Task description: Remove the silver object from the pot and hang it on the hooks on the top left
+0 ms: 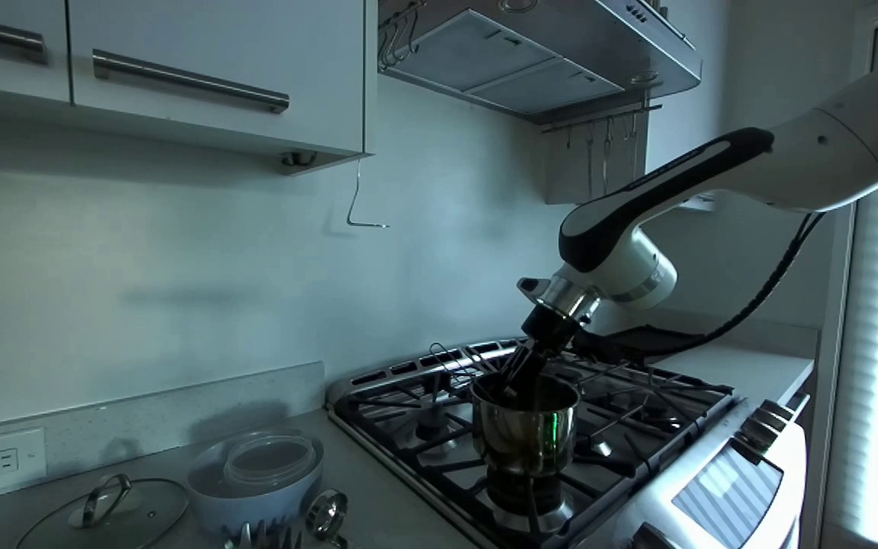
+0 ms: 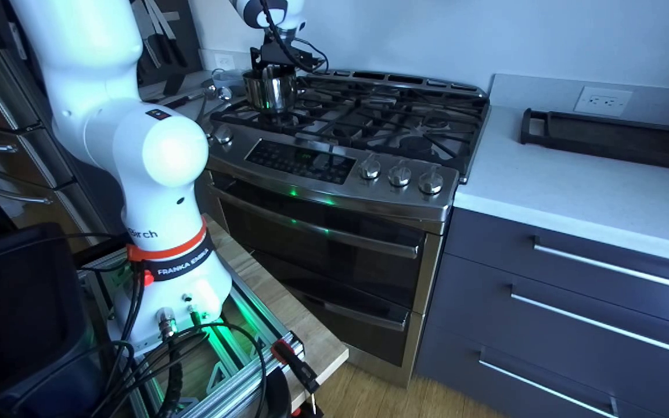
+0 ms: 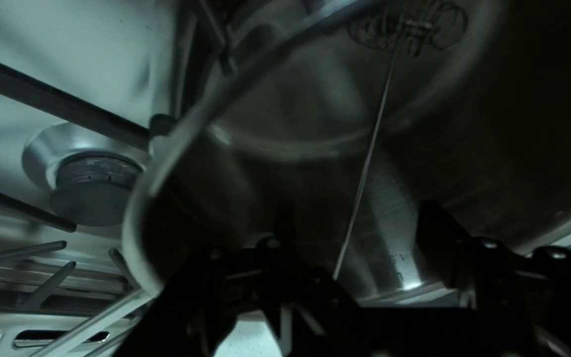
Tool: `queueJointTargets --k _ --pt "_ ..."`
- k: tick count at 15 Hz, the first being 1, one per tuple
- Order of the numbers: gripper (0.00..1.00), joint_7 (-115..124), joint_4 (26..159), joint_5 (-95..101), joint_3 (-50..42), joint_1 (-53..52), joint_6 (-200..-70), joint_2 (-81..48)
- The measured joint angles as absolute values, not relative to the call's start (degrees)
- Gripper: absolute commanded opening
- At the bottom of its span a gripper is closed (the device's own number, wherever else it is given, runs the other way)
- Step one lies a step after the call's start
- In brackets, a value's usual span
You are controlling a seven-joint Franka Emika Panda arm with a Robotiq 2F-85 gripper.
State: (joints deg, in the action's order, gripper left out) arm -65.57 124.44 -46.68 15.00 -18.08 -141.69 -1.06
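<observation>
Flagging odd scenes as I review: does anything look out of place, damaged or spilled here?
One oddity: in an exterior view, a thin wire hangs below the upper cabinet, its lower end bent sharply sideways; possibly intentional, its purpose isn't clear. No spill shows around the pot.

In an exterior view, wears glossy white, rounded arm segments [image 2: 108, 136], upper left, with a small dark rectangular label [image 2: 158, 114]. Bears dark "Birch" lettering [image 2: 143, 233] above an orange-red ring [image 2: 175, 250] and a black band [image 2: 186, 264] printed FRANKA EMIKA in white. Sprouts black cables [image 2: 173, 373] and a silver cylindrical connector [image 2: 166, 321] from the white base [image 2: 207, 288], lower left. Shows a long black inlay [image 1: 668, 191], a silver metal collar [image 1: 567, 296] and a thick black cable [image 1: 775, 278], at right in an exterior view. Ends in a black hand [image 3: 356, 218], dotted with pale round screw heads [image 3: 557, 254], bottom of the wrist view.
</observation>
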Motion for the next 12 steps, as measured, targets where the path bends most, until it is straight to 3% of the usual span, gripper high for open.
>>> queueJointTargets --k 4,5,12 --pt "0.04 -65.7 124.4 -47.7 15.3 -18.1 -142.5 -1.6" --pt "0.0 -65.7 124.4 -47.8 15.3 -18.1 -142.5 -1.7" --pt "0.01 -65.8 123.9 -47.9 15.4 -18.0 -142.6 -1.8"
